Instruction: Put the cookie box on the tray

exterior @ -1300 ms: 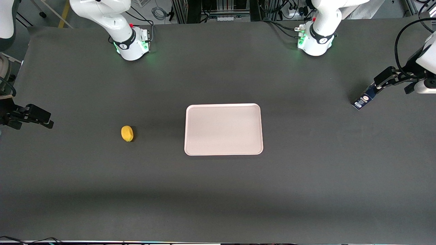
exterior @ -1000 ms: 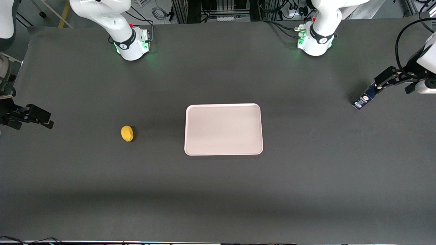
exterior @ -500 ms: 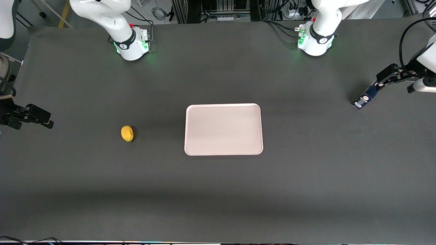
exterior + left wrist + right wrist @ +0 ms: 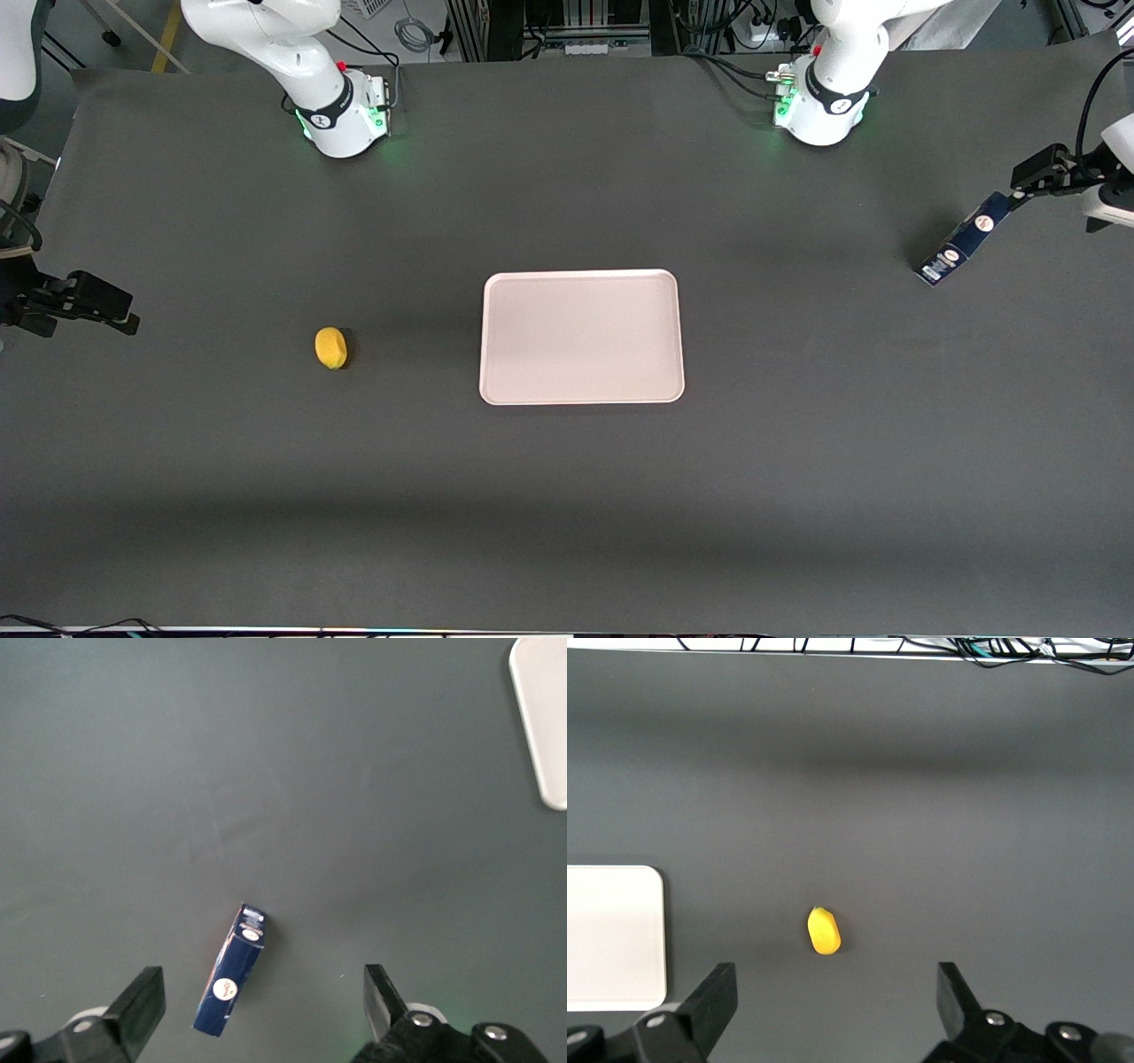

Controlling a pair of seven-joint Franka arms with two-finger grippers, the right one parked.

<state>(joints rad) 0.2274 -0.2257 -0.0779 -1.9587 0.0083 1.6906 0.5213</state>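
The dark grey worktop [image 4: 567,496] carries the large pale pink rectangular tray [image 4: 581,337] mid-table. The wrist view shows the left gripper [image 4: 264,1010] with fingers [image 4: 142,1001] spread apart above the slim navy-blue cookie box [image 4: 232,970], which lies toward the working arm's end, its long axis diagonal.

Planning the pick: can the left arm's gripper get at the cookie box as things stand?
Probably yes. The gripper hovers open above the cookie box, which lies alone on the bare table, away from the tray; nothing crowds it.
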